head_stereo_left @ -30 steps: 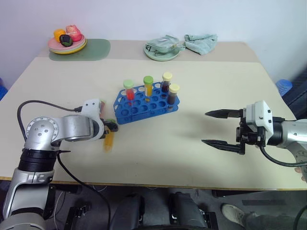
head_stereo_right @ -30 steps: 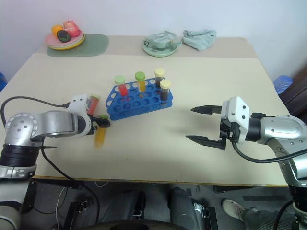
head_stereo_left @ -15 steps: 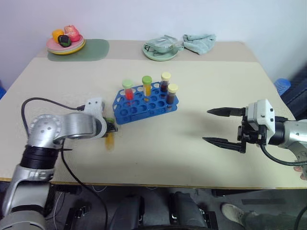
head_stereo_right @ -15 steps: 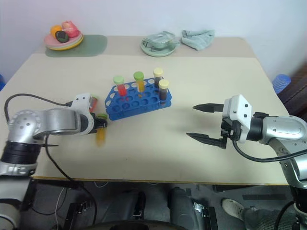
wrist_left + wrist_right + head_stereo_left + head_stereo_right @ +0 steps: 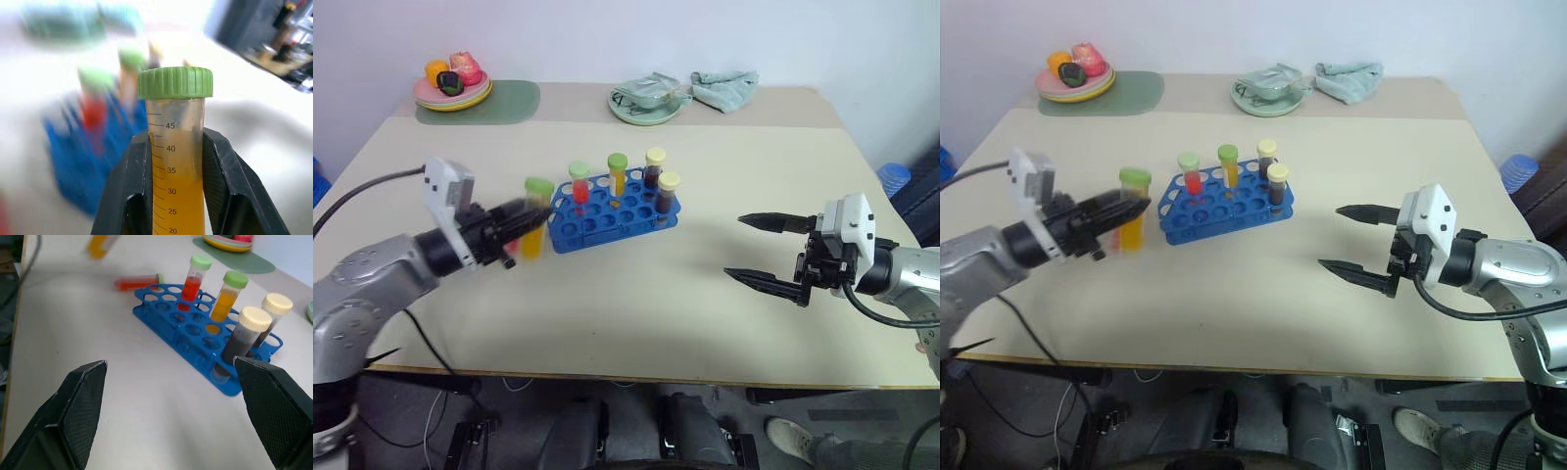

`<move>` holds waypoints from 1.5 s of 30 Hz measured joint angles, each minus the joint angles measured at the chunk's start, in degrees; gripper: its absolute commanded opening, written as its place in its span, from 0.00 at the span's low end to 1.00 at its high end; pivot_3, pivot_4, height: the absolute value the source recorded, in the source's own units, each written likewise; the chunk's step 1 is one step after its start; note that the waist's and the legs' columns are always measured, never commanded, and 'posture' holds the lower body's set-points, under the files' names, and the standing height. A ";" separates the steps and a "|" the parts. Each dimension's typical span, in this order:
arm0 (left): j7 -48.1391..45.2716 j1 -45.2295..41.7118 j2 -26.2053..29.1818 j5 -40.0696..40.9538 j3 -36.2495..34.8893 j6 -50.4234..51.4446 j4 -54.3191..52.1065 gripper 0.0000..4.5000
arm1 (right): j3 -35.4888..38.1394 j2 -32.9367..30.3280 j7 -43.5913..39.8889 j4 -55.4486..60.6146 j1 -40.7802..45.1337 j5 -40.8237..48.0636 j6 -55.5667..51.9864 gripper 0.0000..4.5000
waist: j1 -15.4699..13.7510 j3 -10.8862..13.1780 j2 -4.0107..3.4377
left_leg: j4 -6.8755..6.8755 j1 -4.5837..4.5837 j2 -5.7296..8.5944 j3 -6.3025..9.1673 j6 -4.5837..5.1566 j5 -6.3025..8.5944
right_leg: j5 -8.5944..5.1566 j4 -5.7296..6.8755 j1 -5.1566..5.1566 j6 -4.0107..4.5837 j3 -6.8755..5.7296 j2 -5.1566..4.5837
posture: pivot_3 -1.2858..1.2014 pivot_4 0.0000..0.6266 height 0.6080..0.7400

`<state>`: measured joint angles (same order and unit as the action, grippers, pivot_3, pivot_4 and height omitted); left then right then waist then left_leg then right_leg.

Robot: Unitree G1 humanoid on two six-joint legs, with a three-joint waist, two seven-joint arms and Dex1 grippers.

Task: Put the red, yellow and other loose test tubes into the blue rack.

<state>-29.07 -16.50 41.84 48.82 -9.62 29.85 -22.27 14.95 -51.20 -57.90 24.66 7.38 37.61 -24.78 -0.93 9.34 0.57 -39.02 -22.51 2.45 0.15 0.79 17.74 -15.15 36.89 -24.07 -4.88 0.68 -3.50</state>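
- Just left of the blue rack (image 5: 612, 211), my left gripper (image 5: 524, 227) is clamped on a yellow test tube (image 5: 534, 227), lifted off the table (image 5: 636, 294) and upright with its green cap on top.
- From the left wrist I see a clear graduated tube of amber liquid pinched between both black fingers (image 5: 128, 191).
- In the rack stand four tubes: a red one with green cap (image 5: 578, 183), a yellow one with green cap (image 5: 617, 174), and two dark ones with cream caps (image 5: 660, 183).
- One red tube (image 5: 138, 282) lies loose on its side beside the rack's end.
- My right gripper (image 5: 769, 253) hangs spread wide and empty, well apart on the rack's right.
- At the far edge sit a fruit plate (image 5: 453, 95) on a green mat (image 5: 504, 100), a pale dish (image 5: 646, 103) and a cloth (image 5: 724, 87).
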 measured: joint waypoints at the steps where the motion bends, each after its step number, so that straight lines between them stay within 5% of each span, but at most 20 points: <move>1: 0.06 -1.80 -4.33 -4.53 2.06 -5.12 2.19 0.16 | 0.18 0.16 0.32 0.07 -0.31 -0.02 -0.12 0.94 | -0.12 0.00 0.00 | -0.01 -0.02 0.01 0.00 0.03 0.02 | 0.01 -0.02 0.00 -0.01 0.00 0.00 | 0.52 0.24 1.00; 6: 0.29 -9.56 -18.79 -21.02 10.16 -23.63 15.12 0.16 | 1.02 0.68 2.17 1.47 -1.63 0.14 -0.99 0.94 | 0.06 0.02 0.08 | -0.06 -0.20 0.04 0.00 0.05 0.02 | 0.05 0.01 -0.18 -0.09 -0.01 0.00 | 0.52 0.24 1.00; 16: -6.60 -13.72 -30.99 -29.40 13.24 -40.86 37.02 0.16 | 3.03 1.43 6.71 5.55 -4.33 0.89 -2.47 0.94 | 0.11 0.01 0.07 | -0.13 -0.17 0.03 -0.02 0.28 0.13 | 0.06 0.19 -0.23 -0.11 -0.01 0.04 | 0.52 0.24 1.00; 28: -5.43 -22.05 -37.73 -35.72 11.65 -56.30 59.55 0.16 | 6.26 2.66 10.11 9.19 -9.06 1.52 -3.20 0.94 | 0.12 0.00 0.10 | -0.17 -0.16 0.03 -0.02 0.33 0.16 | 0.08 0.22 -0.22 -0.16 -0.01 0.07 | 0.52 0.24 1.00; 45: -10.23 -24.13 -38.44 -35.58 9.79 -59.47 65.39 0.16 | 8.95 2.71 12.10 11.38 -11.37 3.17 -4.76 0.94 | 0.20 -0.08 0.11 | -0.16 0.04 0.03 -0.02 0.37 0.18 | 0.08 0.22 -0.01 -0.16 0.00 0.09 | 0.52 0.24 1.00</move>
<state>-39.30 -40.64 3.40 13.24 0.17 -29.62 43.12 23.90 -48.49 -45.80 36.04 -3.99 40.78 -29.54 -0.73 9.26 0.68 -39.18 -22.46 2.48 0.13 1.16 17.92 -15.07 37.12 -24.09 -5.04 0.68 -3.41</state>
